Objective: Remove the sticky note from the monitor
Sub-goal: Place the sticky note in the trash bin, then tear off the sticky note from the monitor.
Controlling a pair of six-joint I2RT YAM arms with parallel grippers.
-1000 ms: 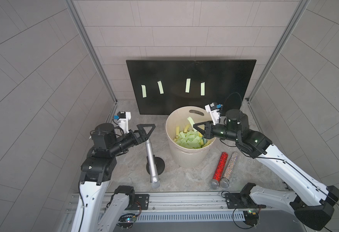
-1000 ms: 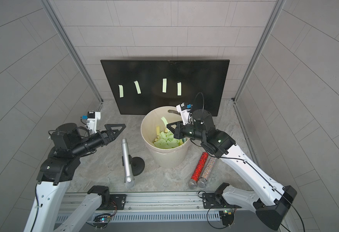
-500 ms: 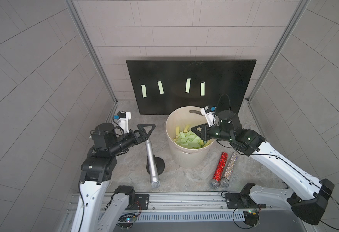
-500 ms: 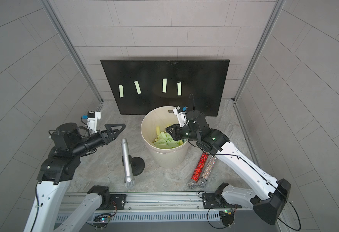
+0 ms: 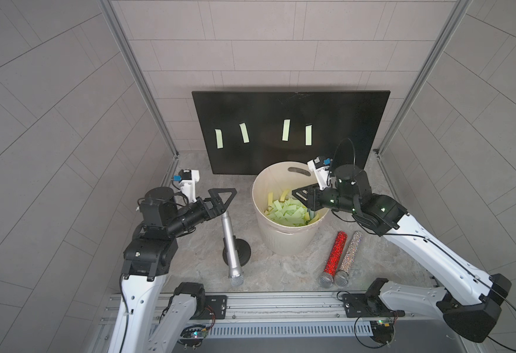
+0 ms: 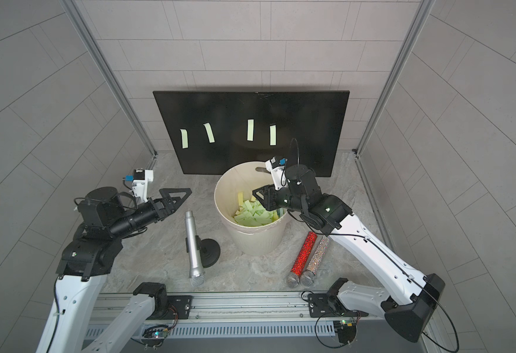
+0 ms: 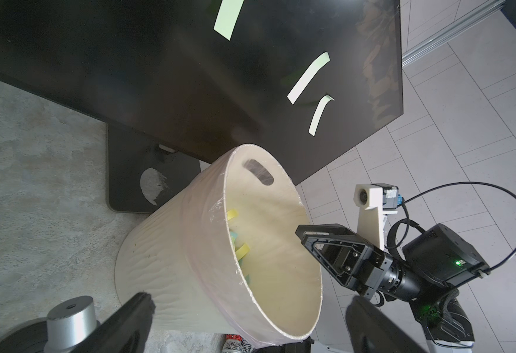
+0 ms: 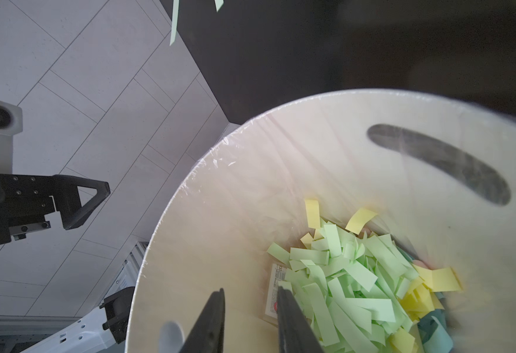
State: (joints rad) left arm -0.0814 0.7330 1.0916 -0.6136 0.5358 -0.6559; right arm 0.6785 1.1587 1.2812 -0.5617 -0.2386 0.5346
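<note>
Marbled table [image 5: 281, 275]: the right gripper [image 8: 250, 293] hangs in the mouth of the bucket [image 5: 281, 241] at table centre, jaws slightly parted, nothing pinched, over a heap of strips [image 8: 342, 275]; this looks like the release step. Toward the left edge the left gripper [image 5: 221, 198] hovers spread wide, empty. Four notes [image 5: 285, 130] stick on the monitor [image 5: 342, 122] at the back edge; the nearest note [image 5: 308, 134] sits up and back from the right gripper, well apart. Next: lift clear, reach back, pinch its loose end, peel
</note>
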